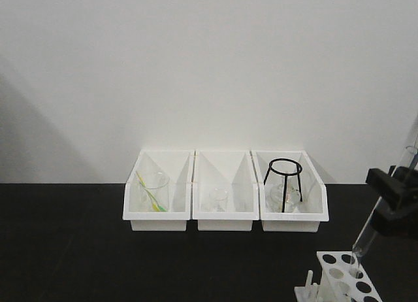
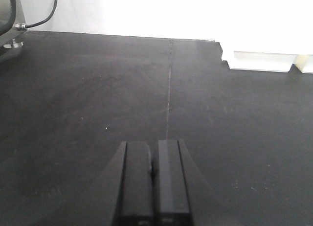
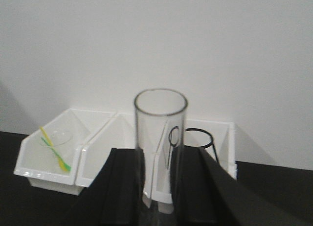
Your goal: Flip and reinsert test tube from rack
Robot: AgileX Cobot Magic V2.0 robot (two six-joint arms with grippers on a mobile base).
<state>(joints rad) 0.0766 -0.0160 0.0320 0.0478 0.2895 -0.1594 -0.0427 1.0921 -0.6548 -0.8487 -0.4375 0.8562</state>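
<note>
— While the test tube is hanging tilted, its lower end at a hole in the rack, how is it likely handling?
— Judging it light, stiff, slick, breakable glass; mid-length seems the safest hold. Right end effector is pinching it below the open rim, jaws one tube-width apart. Left end effector is hovering closed, empty, over the tabletop.

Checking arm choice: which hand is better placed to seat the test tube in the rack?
Right. The right hand is shut on the tilted test tube, lower end at the rack. The left hand is shut and empty over the table.
</note>
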